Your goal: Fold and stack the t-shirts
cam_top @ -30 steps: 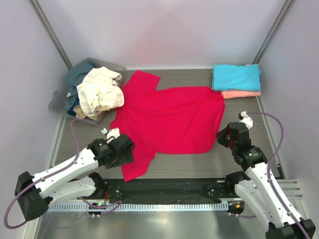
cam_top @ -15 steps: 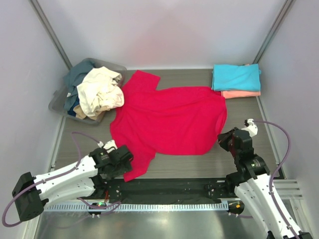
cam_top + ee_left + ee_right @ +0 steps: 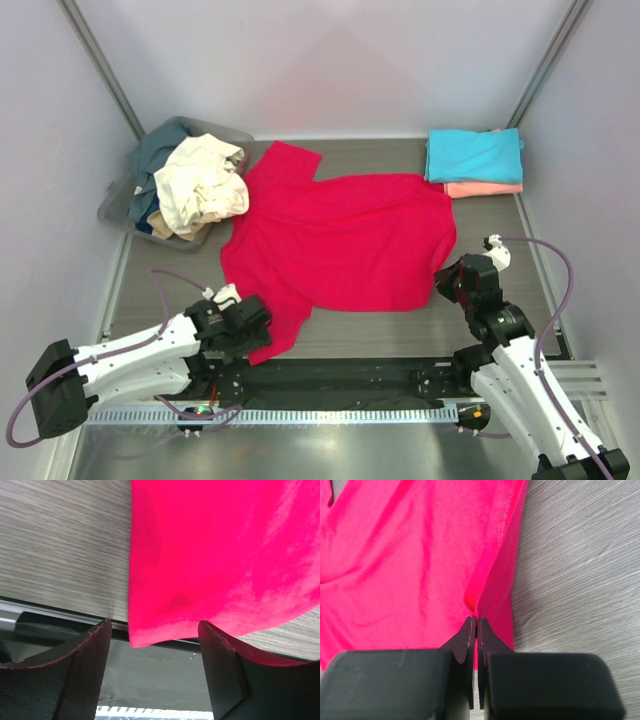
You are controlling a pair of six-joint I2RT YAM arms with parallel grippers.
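Your left hand has drawn back toward the near edge of the surface since a second ago, off the sleeve it was over, and the red shirt's right hem has bulged slightly outward.

Progress, left to right: the cream shirt and blue shirt lie crumpled in the tub at far left, untouched. The red shirt lies spread flat in the middle, not yet folded. At far right the turquoise shirt sits folded on the folded pink shirt. So, by my reckoning, two are done and three are left.

Your left hand is released, fingers apart, and the near sleeve's hem corner shows between them, seemingly untouched. Your right hand is clenched on a pinch of the red shirt's right hem, which creases up from the fingertips.
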